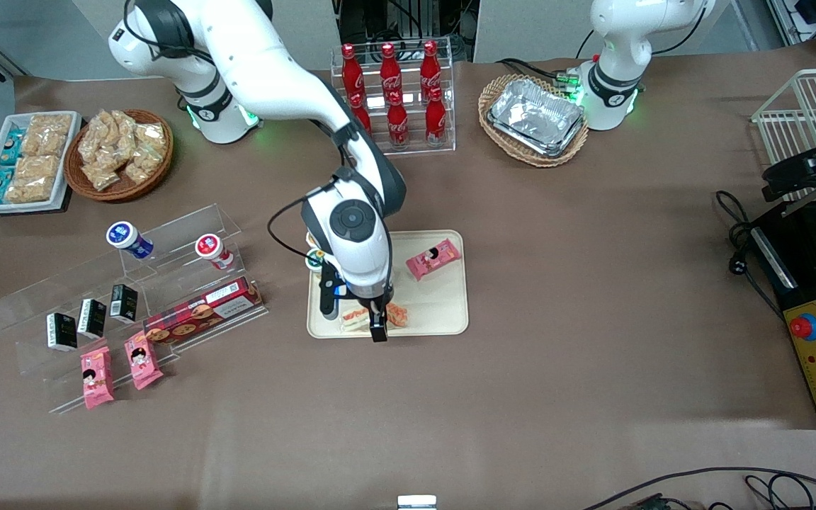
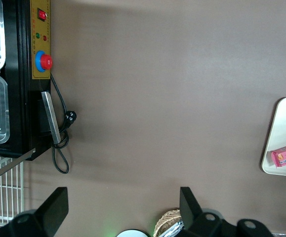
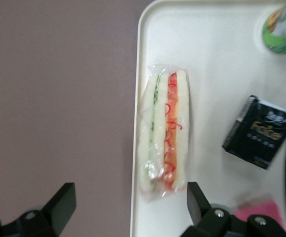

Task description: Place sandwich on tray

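Right wrist view showed the sandwich [image 3: 163, 129] lying flat on the tray [image 3: 217, 59], close along one of its long rims, clear-wrapped, with pale bread and a red-orange and green filling stripe facing up. The end effector [image 3: 128, 210] hung above it with its two fingers spread wide apart and nothing between them; one finger [image 3: 61, 202] stood over the bare brown worktop [image 3: 59, 98], the other [image 3: 199, 202] over the tray, so the sandwich lay free of both. On the same tray sat a small black carton [image 3: 259, 132] near the sandwich and a round green-and-white cup [image 3: 280, 27] nearer one corner. In the front view the sandwich [image 1: 364, 316] lay at the tray's edge nearest the camera, partly covered by the arm's wrist, and a pink snack packet [image 1: 433, 258] rested on the tray farther from the camera, well apart from the sandwich.
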`<state>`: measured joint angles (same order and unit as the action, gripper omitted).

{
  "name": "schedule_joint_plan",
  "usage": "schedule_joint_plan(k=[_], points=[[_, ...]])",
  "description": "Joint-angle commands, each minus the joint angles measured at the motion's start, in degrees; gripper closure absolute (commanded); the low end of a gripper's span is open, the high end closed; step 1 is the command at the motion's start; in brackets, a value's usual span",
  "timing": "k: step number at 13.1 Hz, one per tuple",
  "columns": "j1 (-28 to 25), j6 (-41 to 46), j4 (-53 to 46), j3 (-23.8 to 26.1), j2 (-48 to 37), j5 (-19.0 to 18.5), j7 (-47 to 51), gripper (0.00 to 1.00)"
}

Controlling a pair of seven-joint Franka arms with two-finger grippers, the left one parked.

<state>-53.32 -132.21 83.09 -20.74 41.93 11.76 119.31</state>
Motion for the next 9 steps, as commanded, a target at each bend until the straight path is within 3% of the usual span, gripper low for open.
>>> schedule_joint_plan(k=[1, 6, 9], points=[[-1.43, 13.33, 0.59, -0.18, -7.90, 0.90, -13.26, 0.00], [5.94, 33.74, 0.94, -0.62, -18.45, 0.72, -49.00, 0.00], [7.17, 36.05, 3.57, -2.20, -23.81, -8.22, -63.10, 0.00]])
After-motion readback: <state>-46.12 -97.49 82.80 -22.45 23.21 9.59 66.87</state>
